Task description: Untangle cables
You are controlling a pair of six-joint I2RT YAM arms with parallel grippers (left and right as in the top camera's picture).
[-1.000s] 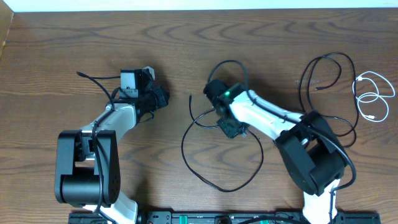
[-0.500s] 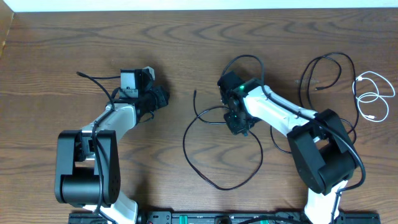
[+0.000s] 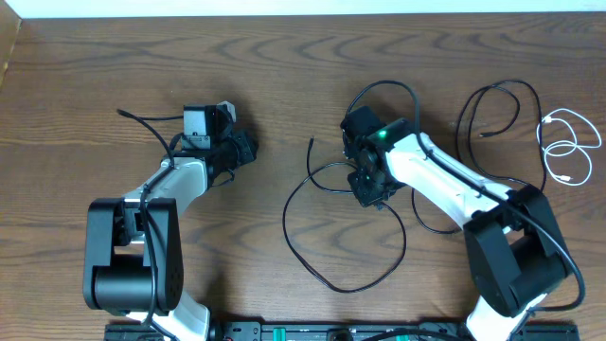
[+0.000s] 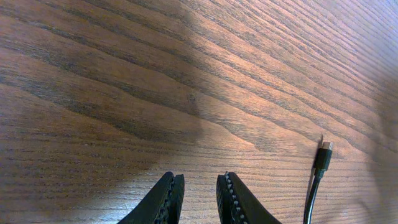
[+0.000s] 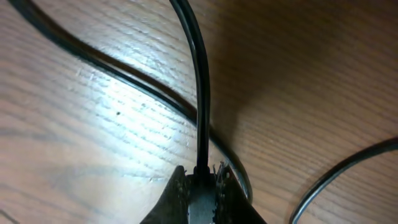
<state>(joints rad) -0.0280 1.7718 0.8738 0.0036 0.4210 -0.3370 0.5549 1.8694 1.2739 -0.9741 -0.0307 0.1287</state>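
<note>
Surface: the brown wooden table top (image 3: pixel 284 76) is mid-brown with darker wavy grain, redder and streakier in the left wrist view.

Cords: the long thin black cable (image 3: pixel 286 227) is plain glossy black. The second thin black cable (image 3: pixel 460 121) is the same black. The thin white coiled cable (image 3: pixel 568 144) is plain white. The small black plug (image 4: pixel 323 160) has a pale tip, perhaps silver; it is tiny in view.

Machines: the left arm (image 3: pixel 175 180) and right arm (image 3: pixel 445 180) have white shells and black joints. A green light (image 3: pixel 382 134) shows on the right one. The left gripper (image 4: pixel 200 180) is black with ribbed pads. The right gripper (image 5: pixel 200 171) is dark with toothed edges.

Black cables (image 3: pixel 286 227) in loose loops mid-table; white cable (image 3: pixel 568 147) at right
</note>
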